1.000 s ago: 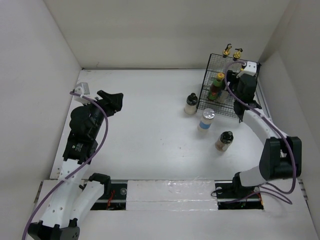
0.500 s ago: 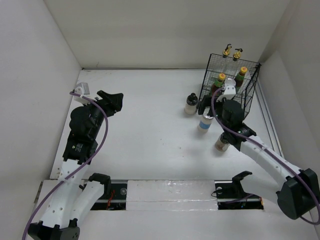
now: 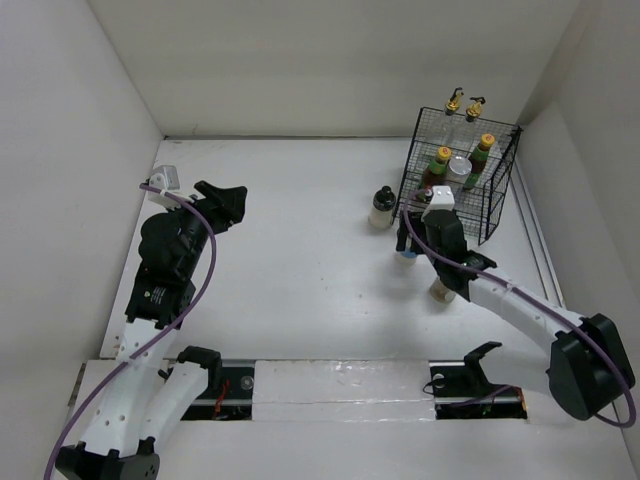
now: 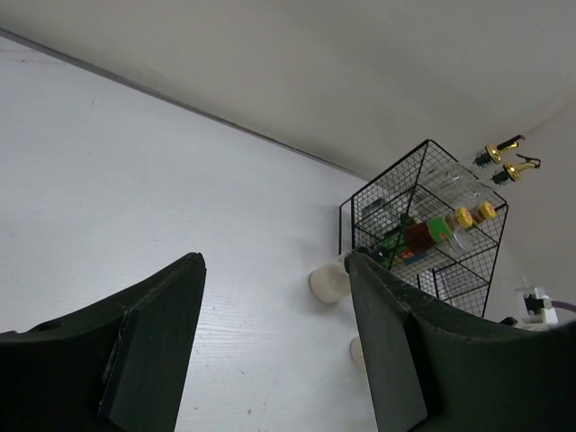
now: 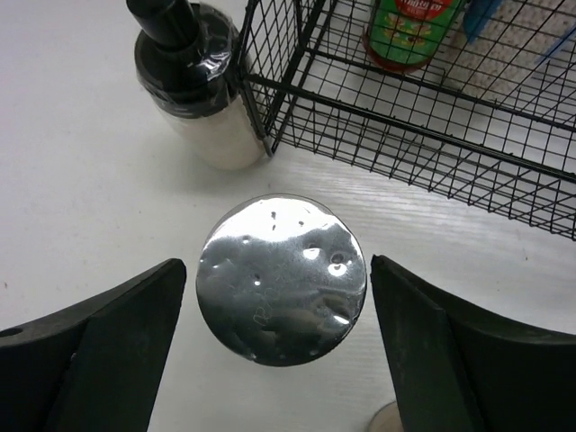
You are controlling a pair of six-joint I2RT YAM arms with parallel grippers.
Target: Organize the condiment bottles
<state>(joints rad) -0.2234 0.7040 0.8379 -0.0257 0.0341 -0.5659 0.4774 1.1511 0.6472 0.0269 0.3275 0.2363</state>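
Between right gripper (image 5: 276, 264) fingers (image 5: 99, 351), silver-lidded jar (image 5: 282, 288), untouched

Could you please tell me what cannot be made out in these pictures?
Round silver-lidded jar: right wrist view shows only its lid; the body is hidden beneath.
Short pale jar: top view, right arm covers its cap.
Orange-capped bottle labels: top view, too small.

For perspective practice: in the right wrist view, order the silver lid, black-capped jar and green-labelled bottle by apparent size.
Largest first:
silver lid, nearest the camera
black-capped jar
green-labelled bottle, cropped, so unsure
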